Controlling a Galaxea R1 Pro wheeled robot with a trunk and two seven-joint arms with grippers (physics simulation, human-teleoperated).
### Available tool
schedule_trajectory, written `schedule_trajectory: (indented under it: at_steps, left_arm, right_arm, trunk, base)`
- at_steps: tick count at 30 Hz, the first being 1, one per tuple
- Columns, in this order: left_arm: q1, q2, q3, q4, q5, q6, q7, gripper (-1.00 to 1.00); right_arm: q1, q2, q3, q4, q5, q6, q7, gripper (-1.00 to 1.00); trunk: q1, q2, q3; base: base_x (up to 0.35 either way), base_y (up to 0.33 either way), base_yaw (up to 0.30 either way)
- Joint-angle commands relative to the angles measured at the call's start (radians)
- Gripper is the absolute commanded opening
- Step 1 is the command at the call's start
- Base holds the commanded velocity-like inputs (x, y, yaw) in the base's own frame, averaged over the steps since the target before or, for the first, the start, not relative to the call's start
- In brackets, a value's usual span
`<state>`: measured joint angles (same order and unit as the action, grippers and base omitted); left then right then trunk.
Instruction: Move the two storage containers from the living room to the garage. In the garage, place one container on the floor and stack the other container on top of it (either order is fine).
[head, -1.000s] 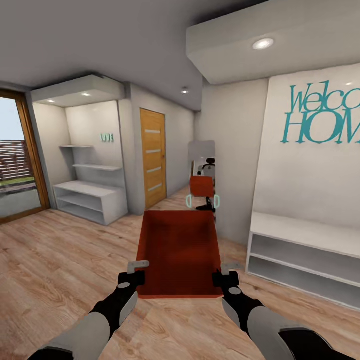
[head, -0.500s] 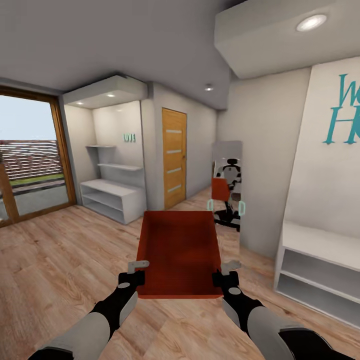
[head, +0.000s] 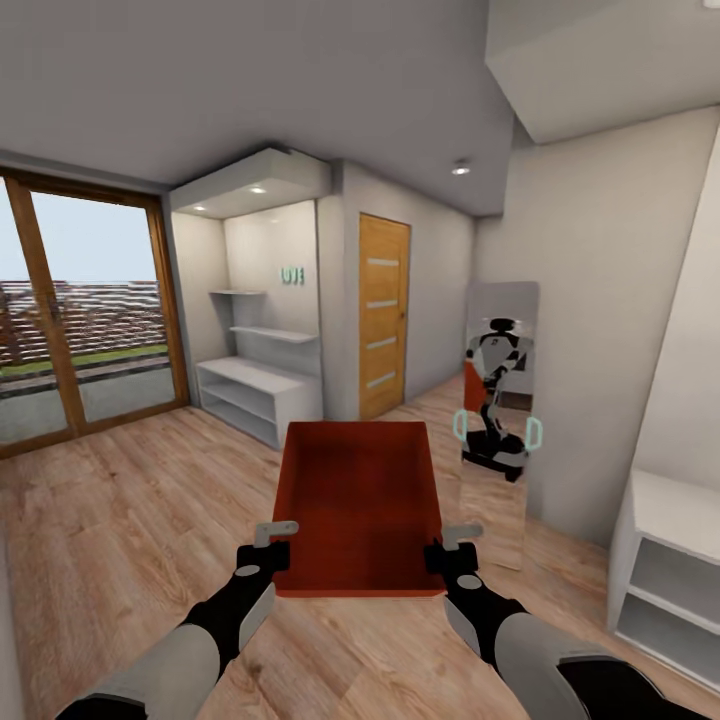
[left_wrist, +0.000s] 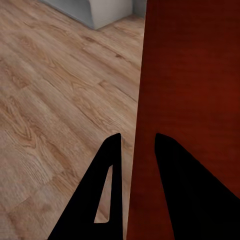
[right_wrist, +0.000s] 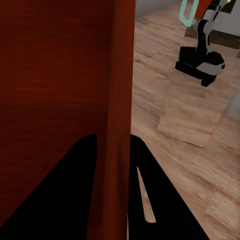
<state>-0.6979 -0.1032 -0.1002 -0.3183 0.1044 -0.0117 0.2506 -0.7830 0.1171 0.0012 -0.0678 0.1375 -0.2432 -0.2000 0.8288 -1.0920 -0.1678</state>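
Against the earlier pictures the whole head view has swung: the teal wall lettering that stood at the right is gone from the picture, the glass patio door (head: 85, 320) now fills much of the left side, and the wooden door (head: 384, 315) and the mirror (head: 500, 420) have slid toward the right. That is the camera turning, not the room's things moving. The storage container (head: 360, 505) and both arms sit at the same place in the picture as before.

The one piece of writing is a small teal sign (head: 292, 276) on the alcove wall above the white shelves (head: 258, 395); it is too small and blurred to read with confidence, perhaps three or four letters.

The orange-red container is carried in front of the robot above the light wood plank floor (head: 120, 520), open side up, its near end between the two grippers. The left gripper (head: 272, 545) clamps the container's left wall near the near corner; in the left wrist view its two dark fingers (left_wrist: 112, 165) straddle that wall, one outside and one inside. The right gripper (head: 452, 548) does the same on the right wall, its fingers (right_wrist: 85, 160) pinching the wall between them. The mirror reflects the robot.
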Motion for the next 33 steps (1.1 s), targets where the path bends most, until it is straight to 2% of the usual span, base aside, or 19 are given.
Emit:
schedule_trajectory:
  at_steps: [1,33]
  left_arm:
    - [-0.002,0.011,0.013,-0.004,-0.008,-0.051,0.021,-1.0]
    - [-0.002,0.012,0.013,-0.002,-0.008,-0.051,0.021,-1.0]
  right_arm:
    - [0.0,-0.008,-0.032,0.003,-0.004,-0.003,-0.009,-1.0]
    - [-0.001,-0.008,-0.032,0.003,-0.004,-0.004,-0.009,-1.0]
  trunk:
    - [0.001,-0.001,-0.001]
    - [0.001,-0.001,-0.001]
  base:
    - [0.322,0.0,0.029]
    - [0.322,0.0,0.001]
